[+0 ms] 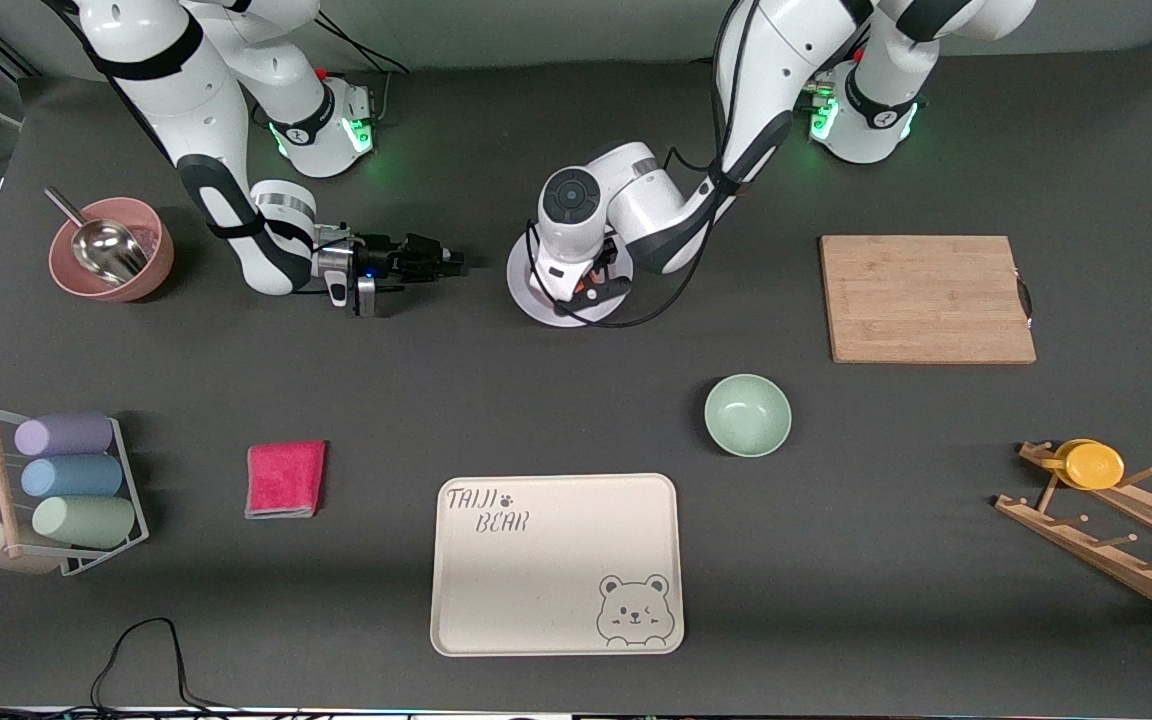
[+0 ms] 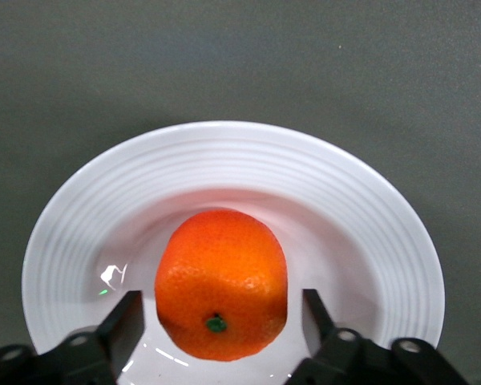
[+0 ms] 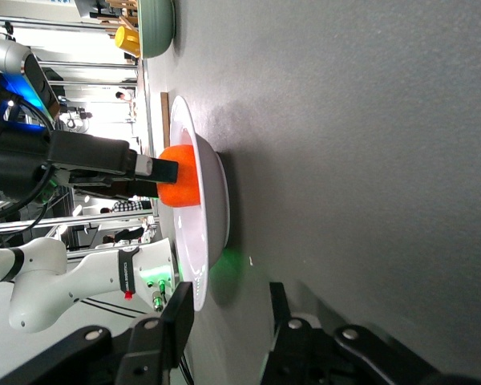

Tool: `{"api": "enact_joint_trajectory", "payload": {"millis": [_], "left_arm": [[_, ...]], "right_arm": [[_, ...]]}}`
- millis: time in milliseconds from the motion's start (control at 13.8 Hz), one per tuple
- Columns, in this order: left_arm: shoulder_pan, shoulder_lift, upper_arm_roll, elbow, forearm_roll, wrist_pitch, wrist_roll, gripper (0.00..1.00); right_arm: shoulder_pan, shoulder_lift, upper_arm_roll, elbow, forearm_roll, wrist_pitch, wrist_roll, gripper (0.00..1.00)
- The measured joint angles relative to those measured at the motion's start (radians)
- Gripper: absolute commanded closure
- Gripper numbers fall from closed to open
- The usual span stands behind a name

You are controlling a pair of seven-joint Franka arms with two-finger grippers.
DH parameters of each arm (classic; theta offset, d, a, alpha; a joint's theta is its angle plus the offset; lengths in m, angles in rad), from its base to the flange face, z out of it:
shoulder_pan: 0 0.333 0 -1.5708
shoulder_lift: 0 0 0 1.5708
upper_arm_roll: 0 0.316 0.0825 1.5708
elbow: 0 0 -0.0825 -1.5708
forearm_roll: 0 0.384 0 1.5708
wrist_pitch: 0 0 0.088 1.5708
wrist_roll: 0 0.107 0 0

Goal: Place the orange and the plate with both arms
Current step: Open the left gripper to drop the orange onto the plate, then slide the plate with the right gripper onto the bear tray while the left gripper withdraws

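Orange (image 2: 222,295) sits in the plate's (image 2: 369,216) shallow centre, stem end facing the left wrist camera. Plate lies flat on the table (image 1: 576,420) near the robots' bases, between the two arms, farther from the front camera than the tray (image 1: 556,565) and green bowl (image 1: 747,414). In the front view the left arm covers most of the plate (image 1: 526,285); only its rim shows.

Left gripper (image 2: 222,321) is low over the plate, fingers (image 2: 124,321) spread either side of the orange with a visible gap on both sides, not gripping it. The right wrist view shows the same: dark finger beside the orange (image 3: 179,186), fruit resting in the plate (image 3: 194,241).

Right gripper (image 1: 436,262) is beside the plate toward the right arm's end, close to the table, pointing sideways at the plate rim. Its jaws stand partly open, holding nothing; fingers (image 3: 176,321) clear of the rim.

Other stuff:
- pink bowl (image 1: 111,250) with metal scoop (image 1: 101,245), toward the right arm's end
- cutting board (image 1: 926,298), toward the left arm's end
- red cloth (image 1: 285,478), beside the tray
- rack of pastel cups (image 1: 71,480), right arm's end, near the front camera
- wooden rack (image 1: 1116,530) with yellow cup (image 1: 1091,464), left arm's end
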Motion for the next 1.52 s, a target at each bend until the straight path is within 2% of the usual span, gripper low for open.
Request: {"api": "enact_joint_trajectory", "payload": {"millis": [217,362,579,724,869,1158,1303,1376,1520], "left_arm": [[0.004,-0.014,0.008,0.005,0.002,-0.027,-0.002,0.00],[0.026,-0.070,0.040,0.019,0.007,-0.123,0.058,0.00],[0.171,-0.209,0.073,0.031,-0.002,-0.298,0.247,0.00],[0.229,-0.303,0.163,0.030,-0.005,-0.406,0.410,0.00],[0.237,-0.366,0.276,0.027,-0.009,-0.488,0.573,0.00],[0.238,-0.438,0.453,0.025,-0.017,-0.597,0.867,0.00],[0.239,-0.471,0.557,0.024,-0.035,-0.634,1.013,0.00],[0.239,-0.489,0.611,0.024,-0.041,-0.648,1.090,0.00],[0.245,-0.520,0.697,0.025,-0.045,-0.676,1.231,0.00]], "right_arm": [[0.000,0.003,0.013,0.003,0.031,-0.001,-0.001,0.55],[0.004,0.005,0.040,0.006,0.076,-0.001,-0.002,0.55],[0.027,0.014,0.064,0.014,0.130,-0.001,-0.003,0.55],[0.044,0.023,0.075,0.027,0.173,-0.001,-0.005,0.55],[0.087,0.029,0.078,0.041,0.235,0.000,-0.007,0.55],[0.174,0.054,0.080,0.080,0.324,0.002,-0.007,0.55],[0.191,0.068,0.080,0.095,0.339,0.002,-0.007,0.55],[0.191,0.073,0.080,0.099,0.341,0.002,-0.007,0.57],[0.191,0.076,0.080,0.101,0.343,0.002,-0.007,0.76]]}}
